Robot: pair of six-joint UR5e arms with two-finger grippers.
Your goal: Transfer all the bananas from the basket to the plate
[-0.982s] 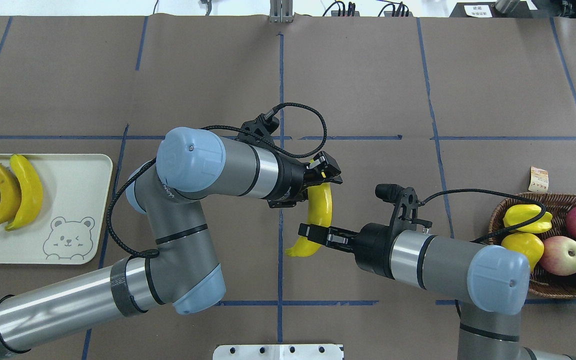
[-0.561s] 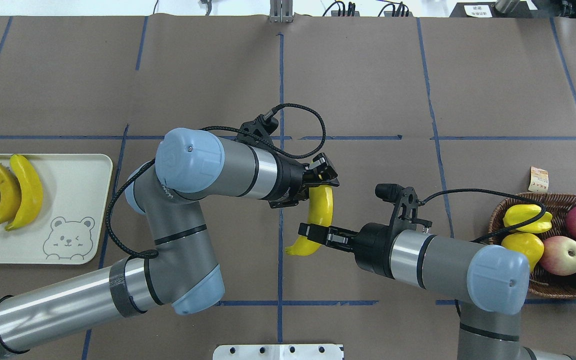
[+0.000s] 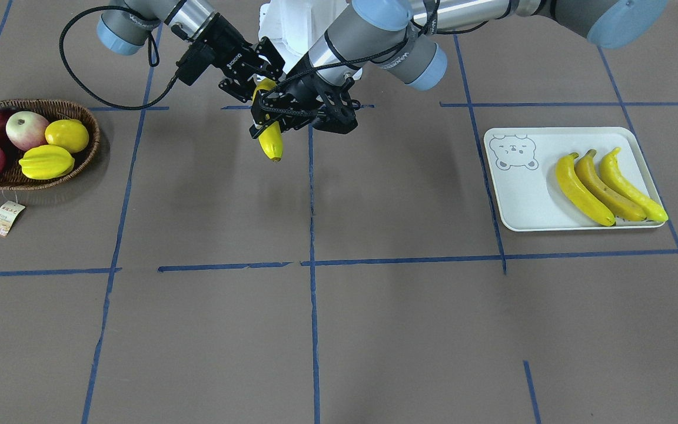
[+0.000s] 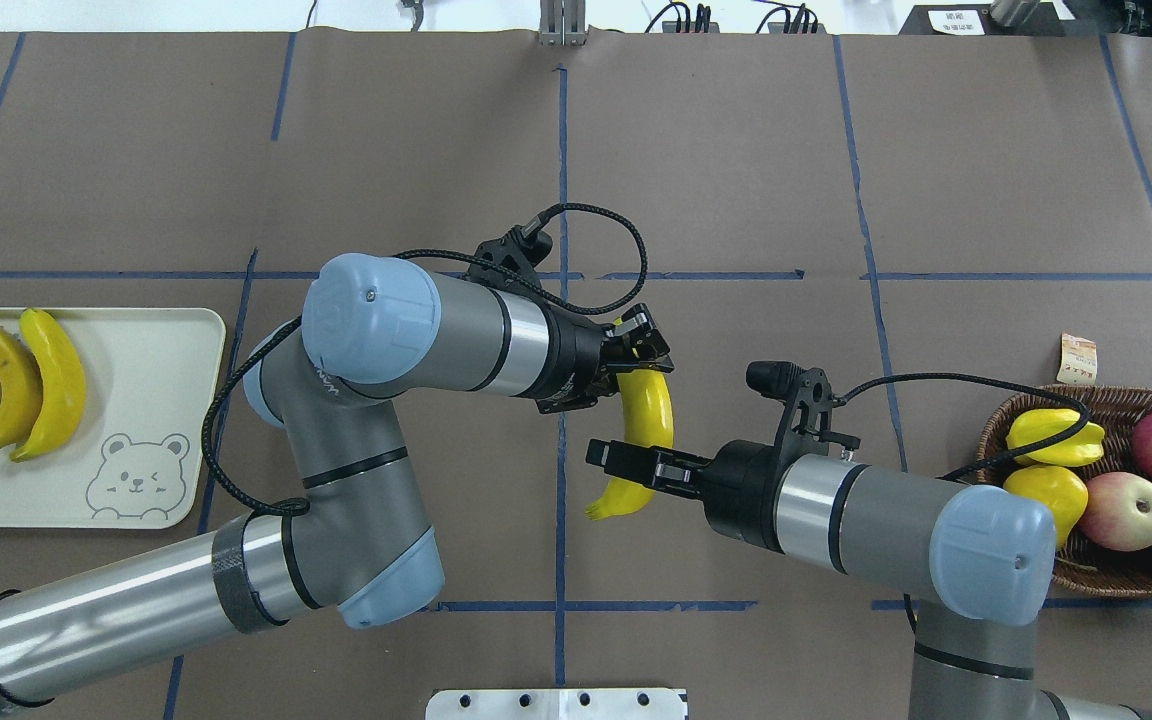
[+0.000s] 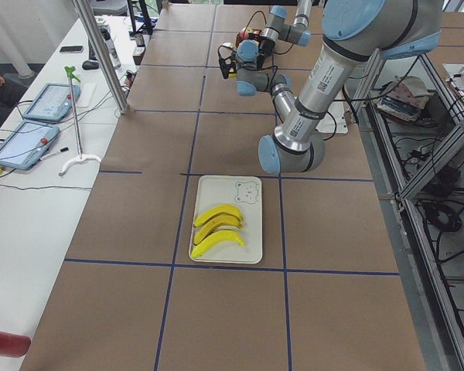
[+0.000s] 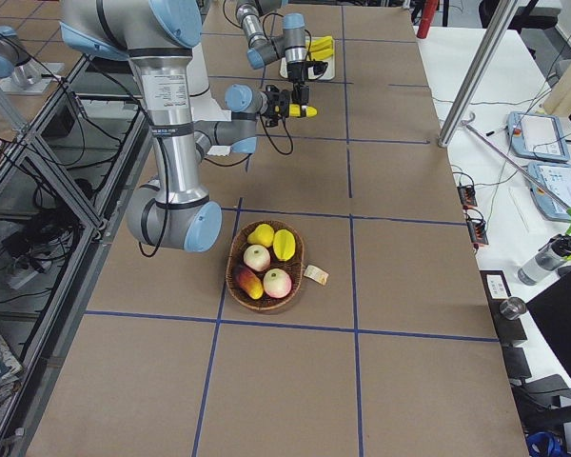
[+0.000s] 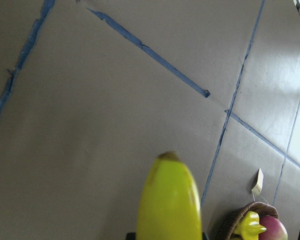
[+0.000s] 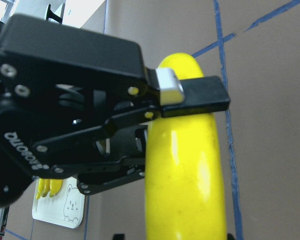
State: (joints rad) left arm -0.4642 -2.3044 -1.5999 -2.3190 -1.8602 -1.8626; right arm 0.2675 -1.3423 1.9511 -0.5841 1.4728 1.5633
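Both sets of jaws are still at the fourth banana (image 4: 648, 415) above mid-desk, the left gripper (image 4: 641, 350) closed on its far end and the right gripper (image 4: 621, 465) opening on its near half. The banana's near tip has swung slightly toward the basket (image 4: 991, 432). Handover is judged incomplete: three bananas (image 4: 11, 385) lie on the plate (image 4: 166, 420), and the right has only just let go.
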